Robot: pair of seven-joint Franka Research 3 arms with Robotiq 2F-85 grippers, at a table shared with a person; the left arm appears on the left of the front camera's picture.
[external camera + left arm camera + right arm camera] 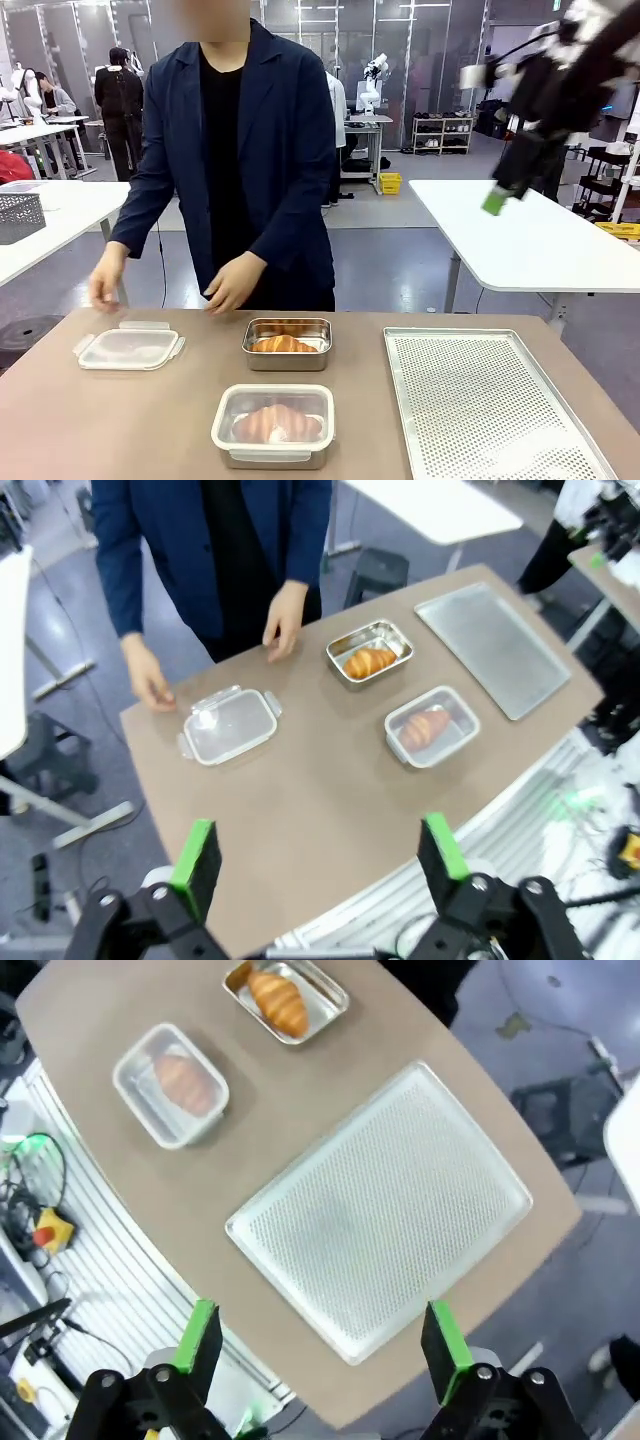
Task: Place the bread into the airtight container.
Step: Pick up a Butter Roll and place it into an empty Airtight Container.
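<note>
One croissant [283, 344] lies in an open steel container [250, 352] at the table's middle. A second croissant [277, 423] sits in a nearer container [222, 432] that looks covered by a clear lid. A loose clear lid [130, 348] with clips lies to the left. High over the table's near edge, my left gripper [318, 858] is open and holds nothing; below it lie the croissant [368, 661] and the loose lid [228, 725]. My right gripper [497, 198] hangs open far up at the right, above the tray [380, 1210].
A perforated metal tray [490, 400] covers the table's right side. The person stands at the far edge, one hand [232, 285] just behind the steel container, the other hand [105, 280] above the loose lid. White tables stand behind.
</note>
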